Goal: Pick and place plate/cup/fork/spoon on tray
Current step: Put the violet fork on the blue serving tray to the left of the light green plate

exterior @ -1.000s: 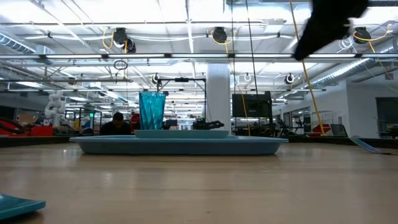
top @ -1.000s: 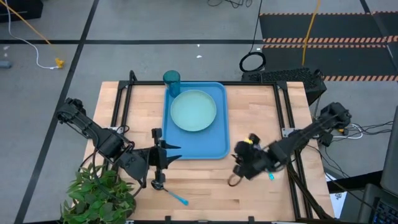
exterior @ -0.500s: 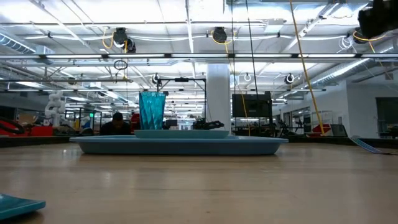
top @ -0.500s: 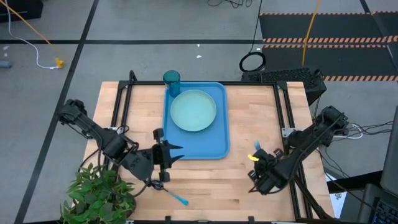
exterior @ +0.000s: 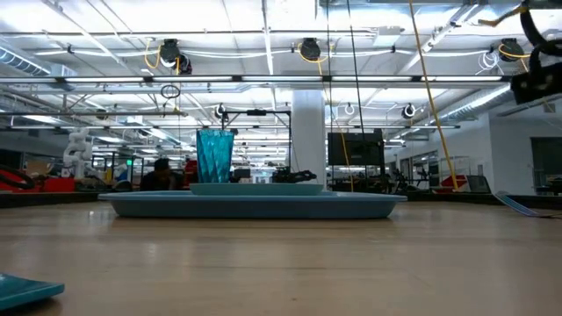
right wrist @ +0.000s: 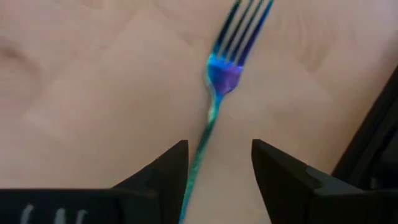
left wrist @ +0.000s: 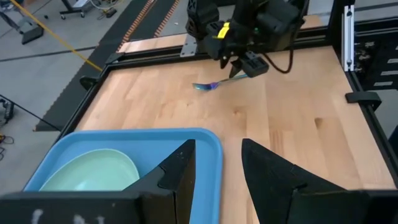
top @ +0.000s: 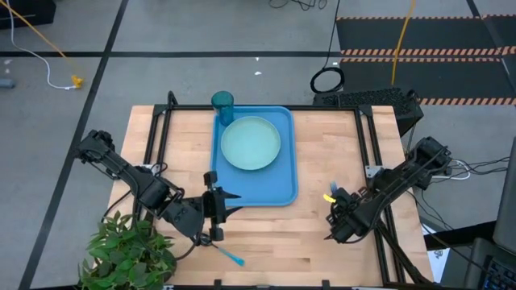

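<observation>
Right claw (top: 332, 229) is hovering low over the fork (right wrist: 214, 93) at lower right of the high view, fingers spread with the handle lying between them, likely lining up a grasp. Left claw (top: 219, 216) is sitting released just below the tray (top: 284, 173), its fingers held up and away from the spoon (top: 224, 251) on the surface (top: 266, 250). Plate (top: 251, 142) is resting on the tray. Cup (top: 222, 102) is standing at the tray's upper left corner; on or just off the rim is hard to tell. From above, the right arm is hiding most of the fork.
</observation>
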Motion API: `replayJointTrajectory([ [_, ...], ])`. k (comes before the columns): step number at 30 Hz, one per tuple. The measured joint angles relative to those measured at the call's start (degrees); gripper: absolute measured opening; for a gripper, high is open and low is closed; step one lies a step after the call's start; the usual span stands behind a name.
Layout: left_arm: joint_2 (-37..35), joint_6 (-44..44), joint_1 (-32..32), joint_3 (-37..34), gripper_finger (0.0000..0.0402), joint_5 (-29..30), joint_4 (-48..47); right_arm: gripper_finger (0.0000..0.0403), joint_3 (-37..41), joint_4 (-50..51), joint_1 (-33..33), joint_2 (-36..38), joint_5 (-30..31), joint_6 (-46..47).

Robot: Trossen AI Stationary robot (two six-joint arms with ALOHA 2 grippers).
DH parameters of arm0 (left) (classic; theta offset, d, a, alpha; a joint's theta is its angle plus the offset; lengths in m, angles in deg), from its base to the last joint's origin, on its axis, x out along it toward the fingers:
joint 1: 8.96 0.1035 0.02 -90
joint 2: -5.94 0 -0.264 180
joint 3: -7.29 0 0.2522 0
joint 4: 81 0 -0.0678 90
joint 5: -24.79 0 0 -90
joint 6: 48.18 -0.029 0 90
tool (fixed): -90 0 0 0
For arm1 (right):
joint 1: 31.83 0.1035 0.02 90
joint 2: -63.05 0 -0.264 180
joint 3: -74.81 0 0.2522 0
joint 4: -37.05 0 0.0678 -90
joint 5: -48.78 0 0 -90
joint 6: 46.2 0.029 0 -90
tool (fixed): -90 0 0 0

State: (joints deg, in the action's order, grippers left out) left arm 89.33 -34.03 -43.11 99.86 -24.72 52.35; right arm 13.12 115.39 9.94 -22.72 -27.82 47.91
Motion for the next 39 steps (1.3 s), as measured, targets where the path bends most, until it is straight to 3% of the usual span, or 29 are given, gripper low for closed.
replayJointTrajectory([
  [5,0.0,-0.1,0.0,0.0,0.0134,0.0,0.0,0.0191,4.0,-2.5,-2.3,0.0,0.0,-4.3],
  [12,0.0,-0.1,0.0,0.0,0.0134,0.0,-0.4,0.0183,6.1,-7.3,-5.3,0.6,-0.9,-10.9],
  [24,0.0,-3.5,0.1,0.0,0.0134,0.0,-0.4,0.0177,6.3,-10.2,-6.1,8.1,-2.1,-8.7],
  [30,0.0,-5.8,0.7,0.0,0.0134,-0.1,-0.3,0.0177,6.4,-12.9,-6.6,8.4,-1.5,-9.8],
  [39,0.0,-7.6,2.9,0.0,0.0134,-0.6,-0.3,0.0169,12.8,-27.6,-10.6,7.6,-4.4,-17.3],
])
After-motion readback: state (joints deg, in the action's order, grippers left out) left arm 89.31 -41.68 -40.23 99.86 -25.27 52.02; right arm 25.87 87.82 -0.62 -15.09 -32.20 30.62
